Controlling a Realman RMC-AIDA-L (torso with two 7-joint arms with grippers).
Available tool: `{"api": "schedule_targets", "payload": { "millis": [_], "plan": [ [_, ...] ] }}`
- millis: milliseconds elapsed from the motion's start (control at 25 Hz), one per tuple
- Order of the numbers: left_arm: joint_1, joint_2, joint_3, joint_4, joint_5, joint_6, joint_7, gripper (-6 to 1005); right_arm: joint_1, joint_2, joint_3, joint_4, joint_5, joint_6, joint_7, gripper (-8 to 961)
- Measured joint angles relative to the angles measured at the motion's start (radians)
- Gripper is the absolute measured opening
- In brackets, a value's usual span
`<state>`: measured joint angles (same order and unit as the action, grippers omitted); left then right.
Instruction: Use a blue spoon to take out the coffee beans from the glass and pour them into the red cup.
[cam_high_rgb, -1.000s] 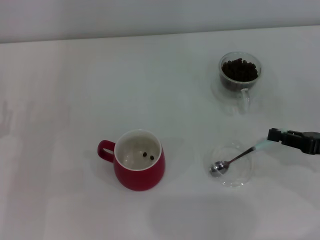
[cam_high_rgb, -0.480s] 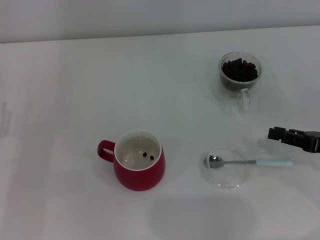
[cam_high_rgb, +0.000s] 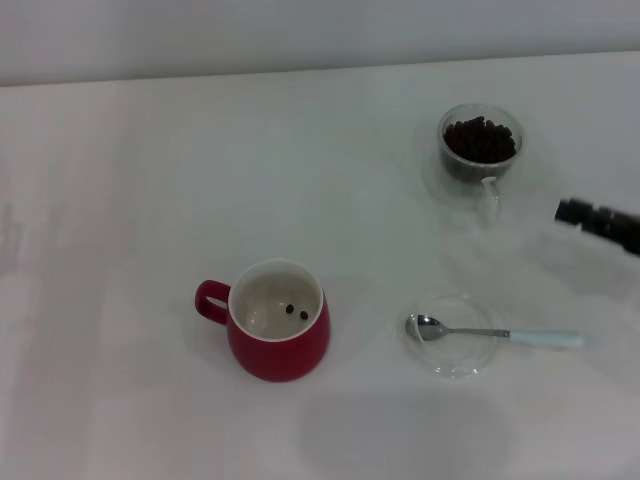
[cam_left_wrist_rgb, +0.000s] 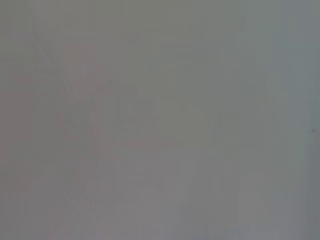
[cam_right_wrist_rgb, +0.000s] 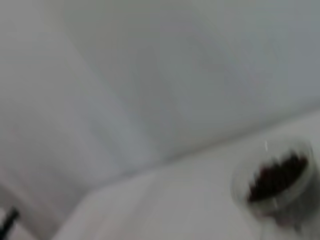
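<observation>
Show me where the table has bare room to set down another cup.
Widest bare stretch: the white table on the robot's left, behind and beside the squat dark red ceramic cup. Also free: the lane between it and the clear glass of coffee beans. Crowded on the right: glass, clear saucer with blue-handled spoon, right pincer.

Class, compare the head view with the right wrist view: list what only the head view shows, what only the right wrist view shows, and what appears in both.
Only the head view shows the red cup holding two beans, the blue spoon lying with its bowl on the clear saucer, and the right gripper at the right edge. The right wrist view adds only a blurred pale backdrop. Both show the glass with coffee beans and the white table.
</observation>
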<state>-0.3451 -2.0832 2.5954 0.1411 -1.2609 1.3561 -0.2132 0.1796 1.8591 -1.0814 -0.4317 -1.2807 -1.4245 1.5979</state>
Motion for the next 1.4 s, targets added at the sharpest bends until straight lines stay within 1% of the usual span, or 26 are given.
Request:
{"api": "schedule_targets", "payload": {
  "millis": [80, 120, 160, 240, 360, 440, 480, 520, 560, 680, 760, 840, 880, 920, 960, 1000, 1040, 1120, 1320, 1400],
  "plan": [
    [0.000, 0.000, 0.000, 0.000, 0.000, 0.000, 0.000, 705, 0.002, 0.022, 0.084, 0.000, 0.000, -0.041, -0.025, 383],
    [0.001, 0.000, 0.000, 0.000, -0.001, 0.000, 0.000, 705, 0.005, 0.039, 0.153, 0.003, 0.001, -0.071, -0.041, 383],
    [0.001, 0.000, 0.000, 0.000, -0.001, 0.000, 0.000, 705, 0.006, 0.045, 0.176, 0.004, 0.001, -0.083, -0.046, 384],
    [0.002, 0.000, 0.000, 0.000, -0.001, 0.000, 0.000, 705, 0.013, 0.080, 0.293, 0.010, 0.002, -0.119, -0.058, 385],
    [0.002, 0.000, 0.000, 0.000, -0.002, 0.000, 0.000, 705, 0.026, 0.127, 0.426, 0.019, 0.005, -0.152, -0.122, 386],
    [0.002, 0.000, 0.000, 0.000, -0.002, 0.000, 0.000, 705, 0.045, 0.141, 0.482, 0.060, 0.027, -0.166, -0.235, 387],
    [0.002, 0.000, 0.000, 0.000, -0.002, 0.000, 0.000, 705, 0.063, 0.143, 0.497, 0.109, 0.072, -0.165, -0.376, 388],
    [0.002, 0.000, 0.000, 0.000, -0.002, 0.000, 0.000, 705, 0.072, 0.144, 0.497, 0.133, 0.101, -0.162, -0.467, 388],
    [0.002, 0.000, 0.000, 0.000, -0.002, 0.000, 0.000, 704, 0.072, 0.144, 0.497, 0.133, 0.101, -0.162, -0.467, 389],
    [0.005, 0.000, 0.000, -0.001, -0.001, -0.016, 0.000, 704, 0.096, 0.149, 0.496, 0.217, 0.191, -0.156, -0.810, 390],
    [0.006, 0.000, 0.000, -0.002, -0.002, -0.047, 0.000, 704, 0.111, 0.151, 0.497, 0.270, 0.230, -0.148, -0.992, 392],
    [0.007, 0.001, 0.000, -0.004, -0.004, -0.080, 0.001, 704, 0.131, 0.151, 0.500, 0.322, 0.263, -0.112, -1.139, 393],
    [0.007, 0.000, 0.000, -0.006, -0.015, -0.105, 0.001, 704, 0.146, 0.152, 0.502, 0.347, 0.288, -0.053, -1.211, 393],
    [0.007, 0.000, 0.000, -0.007, -0.026, -0.114, 0.001, 704, 0.154, 0.152, 0.500, 0.353, 0.297, -0.014, -1.226, 394],
    [0.007, 0.000, 0.000, -0.007, -0.026, -0.114, 0.001, 706, 0.154, 0.152, 0.500, 0.353, 0.297, -0.014, -1.226, 394],
    [0.008, -0.001, 0.000, -0.007, -0.034, -0.119, 0.001, 708, 0.163, 0.152, 0.499, 0.354, 0.302, 0.029, -1.231, 395],
    [0.011, -0.002, 0.002, -0.005, -0.040, -0.123, 0.001, 710, 0.180, 0.152, 0.502, 0.354, 0.306, 0.100, -1.234, 395],
    [0.012, -0.002, 0.004, -0.004, -0.039, -0.123, 0.001, 715, 0.198, 0.153, 0.509, 0.355, 0.321, 0.154, -1.236, 396],
    [0.014, -0.003, 0.006, -0.003, -0.033, -0.124, 0.002, 720, 0.223, 0.154, 0.512, 0.366, 0.358, 0.191, -1.276, 399],
    [0.016, -0.004, 0.007, -0.001, -0.033, -0.124, 0.002, 721, 0.234, 0.158, 0.512, 0.377, 0.397, 0.192, -1.311, 495]
  ]
}}
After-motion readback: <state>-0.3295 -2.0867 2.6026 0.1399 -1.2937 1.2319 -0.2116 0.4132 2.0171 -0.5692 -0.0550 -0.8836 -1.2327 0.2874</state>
